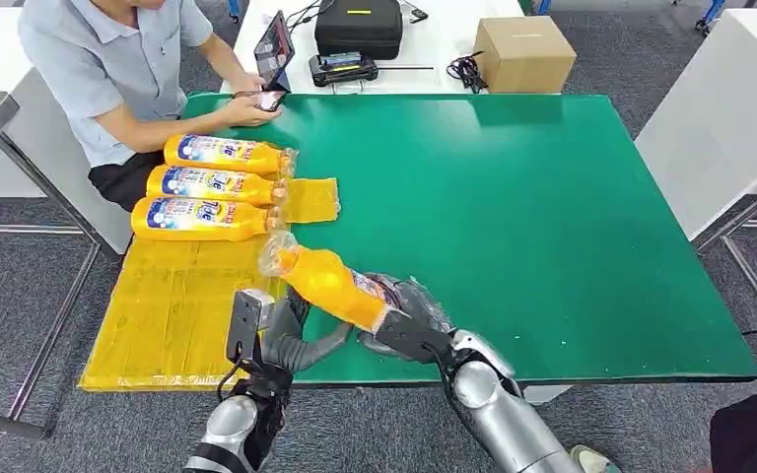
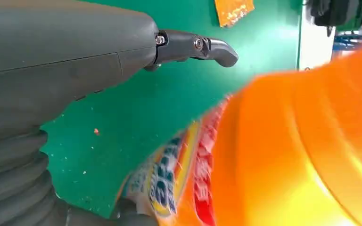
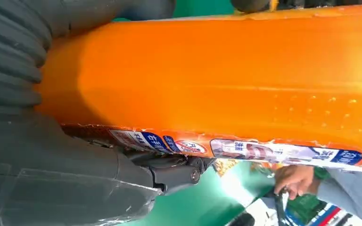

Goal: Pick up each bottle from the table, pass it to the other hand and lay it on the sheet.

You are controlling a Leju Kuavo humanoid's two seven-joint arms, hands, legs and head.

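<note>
The right hand (image 1: 406, 313) held an orange bottle (image 1: 327, 281) just above the near edge of the green worktop (image 1: 513, 217). Its fingers (image 3: 174, 175) were clamped around the bottle's bottom end. The bottle was tilted, with its long side running from near right to far left. Its clear cap end pointed far and left, toward the yellow sheet (image 1: 172, 305), and sat higher than the bottom end.

The left hand (image 1: 291, 340) was right beside the bottle, under its middle. Its fingers (image 2: 195, 47) were spread apart, and I could not tell if they touched the bottle.

Three more bottles (image 1: 212, 185) lay flat on the far part of the sheet, side by side, with their caps pointing right.

In the left wrist view the held bottle looked blurry and was cut off at the edge. In the right wrist view the label's small words were hard to read.

A person (image 1: 118, 69) sat at the far left corner, holding a phone (image 1: 268, 99). A brown box (image 1: 524, 54) and a black case (image 1: 358, 25) sat on a white table beyond.
</note>
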